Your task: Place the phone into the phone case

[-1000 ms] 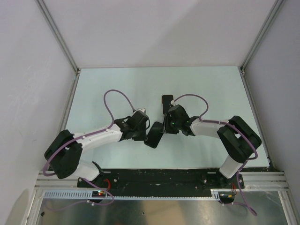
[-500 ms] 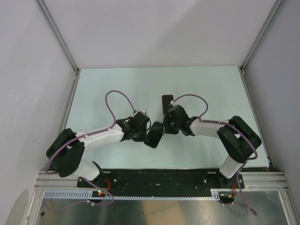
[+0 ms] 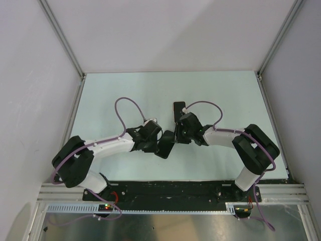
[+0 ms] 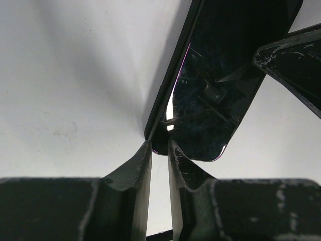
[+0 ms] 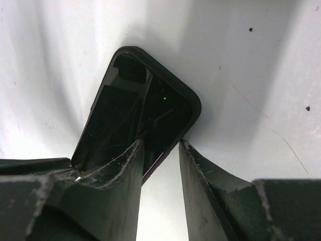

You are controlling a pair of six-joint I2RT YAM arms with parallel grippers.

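The phone (image 3: pixel 165 144) is a glossy black slab lying slanted between the two arms. My left gripper (image 3: pixel 152 138) is closing at its near corner, which sits by the narrow, slightly open jaws of the left gripper (image 4: pixel 159 145) in the left wrist view, below the phone's screen (image 4: pixel 215 100). The black phone case (image 3: pixel 178 108) lies around the phone, between my two grippers. In the right wrist view, the case's raised rim (image 5: pixel 186 98) runs down between the jaws of the right gripper (image 5: pixel 160 144). The phone's purple-lined edge (image 5: pixel 162 159) shows there too.
The pale table (image 3: pixel 120 95) is boxed in by white walls and metal posts (image 3: pixel 62 37) at the back corners. Purple cables (image 3: pixel 125 103) loop above both wrists. The right finger (image 4: pixel 293 63) shows in the left wrist view.
The left arm's elbow and shoulder have crept right. Both grippers, the phone and the case have hardly moved.
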